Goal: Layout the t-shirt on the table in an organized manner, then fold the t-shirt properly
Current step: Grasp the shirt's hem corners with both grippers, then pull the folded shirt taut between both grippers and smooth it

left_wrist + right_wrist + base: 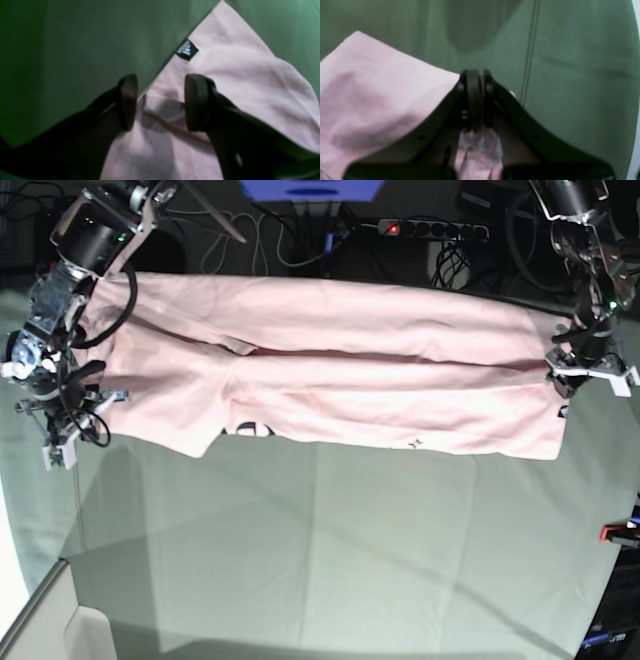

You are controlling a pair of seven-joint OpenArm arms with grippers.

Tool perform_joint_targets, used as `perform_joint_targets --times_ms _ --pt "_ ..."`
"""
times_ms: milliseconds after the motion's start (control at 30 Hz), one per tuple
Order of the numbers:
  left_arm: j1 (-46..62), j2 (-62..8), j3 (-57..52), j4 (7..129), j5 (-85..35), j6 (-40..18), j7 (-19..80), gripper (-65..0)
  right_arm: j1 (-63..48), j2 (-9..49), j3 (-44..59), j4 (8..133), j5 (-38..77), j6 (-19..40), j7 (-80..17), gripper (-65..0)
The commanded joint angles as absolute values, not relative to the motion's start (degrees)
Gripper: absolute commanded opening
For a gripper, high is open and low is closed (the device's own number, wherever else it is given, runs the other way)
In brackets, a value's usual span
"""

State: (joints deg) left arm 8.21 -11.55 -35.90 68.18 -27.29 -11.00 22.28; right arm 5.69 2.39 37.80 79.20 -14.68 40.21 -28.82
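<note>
Nothing here reads clearly. The t-shirt (330,370) carries a small black label (187,50) with pale marks too blurred to make out, and black lettering (250,430) peeks out at its near hem, mostly hidden.

small black sewn-in label (187,50) on the pale pink cotton t-shirt (250,82), upper centre: print blurred, unreadable.

The left gripper (160,102) has two black fingers with thick, rounded, dark pads (197,102). The right gripper (477,95) is black too, with small shiny screws. Both arms have black round joints, loose black cables and white finger brackets.
</note>
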Motion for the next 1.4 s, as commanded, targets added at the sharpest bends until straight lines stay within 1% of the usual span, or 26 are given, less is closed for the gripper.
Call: perform_joint_targets --times_ms 0,67,100,267,333,367,567,667,833,1000,1067,1200,1367 --pt "7.69 -12.44 -36.18 69.23 -27.65 -11.47 21.05 -35.2 6.81 3.21 37.76 79.69 -14.02 40.0 -27.56 -65.0" --pt "7.78 -12.44 -36.18 69.23 -27.65 -11.47 21.05 -35.2 7.43 3.3 36.97 79.69 -14.11 40.0 -27.56 -64.9" --pt "7.87 -12.44 -36.18 69.23 -27.65 -11.47 21.05 -35.2 7.69 3.47 36.7 79.69 -14.11 40.0 -27.56 -63.2" --pt "8.22 -12.44 -36.18 69.23 -27.65 -11.47 21.05 -35.2 7.96 4.44 36.62 79.69 -14.11 40.0 -27.65 -49.8" --pt "8.22 -12.44 -36.18 69.23 -27.65 -11.47 21.05 -35.2 8.04 4.44 36.62 79.69 -14.02 40.0 -27.65 -45.6" --pt "8.22 -12.44 -36.18 69.23 -27.65 -11.47 21.05 -35.2 8.22 4.44 36.62 79.69 -14.02 40.0 -27.65 -44.5" --pt "8.22 -12.44 -36.18 69.23 -27.65 -11.47 21.05 -35.2 9.63 4.35 36.62 77.67 -14.02 40.0 -27.65 -44.0" --pt "8.22 -12.44 -36.18 69.23 -27.65 -11.47 21.05 -35.2 12.18 4.7 36.53 72.92 -14.81 40.0 -27.65 -44.0" --pt "8.22 -12.53 -36.18 69.23 -27.65 -11.47 21.05 -35.2 16.22 7.16 36.62 62.81 -17.45 40.0 -27.56 -44.0" --pt "8.22 -12.62 -36.18 69.23 -27.65 -11.47 21.05 -35.2 17.01 8.04 36.62 60.7 -17.45 40.0 -27.38 -45.0" --pt "8.22 -12.62 -36.18 69.23 -27.65 -11.47 21.05 -35.2 16.84 8.04 36.62 60.62 -17.45 40.0 -27.38 -48.5" --pt "8.13 -12.44 -36.18 69.23 -27.65 -11.47 21.05 -35.2 16.57 8.04 36.62 60.53 -17.45 40.0 -27.38 -64.8" --pt "7.87 -12.44 -36.18 69.23 -27.65 -11.47 21.05 -35.2 16.4 7.96 36.79 60.79 -17.45 40.0 -27.65 -65.0"
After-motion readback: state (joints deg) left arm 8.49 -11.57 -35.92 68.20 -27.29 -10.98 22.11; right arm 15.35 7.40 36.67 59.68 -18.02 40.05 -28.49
